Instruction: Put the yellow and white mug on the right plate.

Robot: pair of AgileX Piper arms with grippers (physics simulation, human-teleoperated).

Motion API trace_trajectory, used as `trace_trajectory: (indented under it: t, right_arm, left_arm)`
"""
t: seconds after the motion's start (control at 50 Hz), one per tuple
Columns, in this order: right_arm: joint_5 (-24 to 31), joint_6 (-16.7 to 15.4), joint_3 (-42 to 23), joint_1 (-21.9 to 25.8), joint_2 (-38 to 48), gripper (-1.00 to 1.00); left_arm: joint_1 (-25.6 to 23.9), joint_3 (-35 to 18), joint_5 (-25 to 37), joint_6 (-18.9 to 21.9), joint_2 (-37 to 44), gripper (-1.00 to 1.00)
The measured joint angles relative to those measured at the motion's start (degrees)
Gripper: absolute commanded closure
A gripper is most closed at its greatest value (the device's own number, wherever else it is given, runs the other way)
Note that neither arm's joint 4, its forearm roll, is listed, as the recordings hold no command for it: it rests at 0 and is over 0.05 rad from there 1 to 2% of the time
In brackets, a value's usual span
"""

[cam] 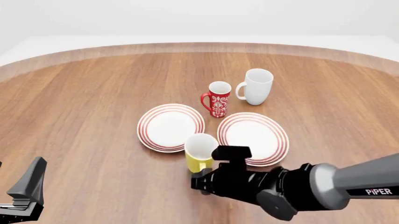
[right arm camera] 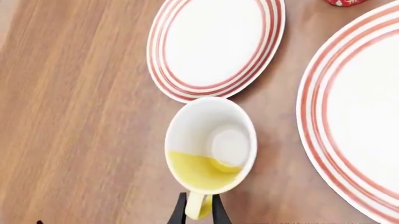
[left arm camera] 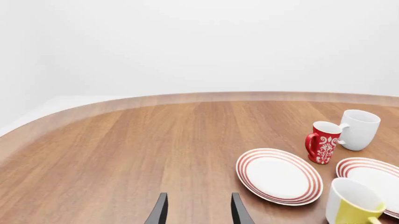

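The yellow and white mug (cam: 201,153) stands upright on the table between the near edges of the two plates; it also shows in the right wrist view (right arm camera: 210,144) and the left wrist view (left arm camera: 352,204). The right plate (cam: 269,148) lies just to its right and holds nothing (right arm camera: 355,116). My right gripper (right arm camera: 198,212) is shut on the mug's yellow handle (right arm camera: 198,204), one finger on each side; in the front view it (cam: 201,181) sits just before the mug. My left gripper (left arm camera: 198,211) is open and empty at the near left (cam: 25,191).
The left look-alike plate (cam: 170,126) lies left of the yellow mug. A red mug with white pattern (cam: 218,99) and an all-white rounded mug (cam: 257,86) stand behind the plates. The table's curved far edge (cam: 199,46) runs across the back.
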Motion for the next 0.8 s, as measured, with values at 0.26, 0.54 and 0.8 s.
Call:
trace_trajectory:
  t: [0.26, 0.54, 0.8]
  right_arm:
    - [3.9, -4.5, -0.5, -1.5, -3.6, 1.00]
    - [8.8, -10.4, -2.0, -2.3, -7.5, 1.00]
    - [13.4, -15.0, -3.6, -3.3, -11.0, 1.00]
  left_arm:
    - [0.0, 0.0, 0.0, 0.0, 0.0, -1.00]
    - [0.0, 0.0, 0.0, 0.0, 0.0, -1.00]
    - [0.0, 0.0, 0.0, 0.0, 0.0, -1.00]
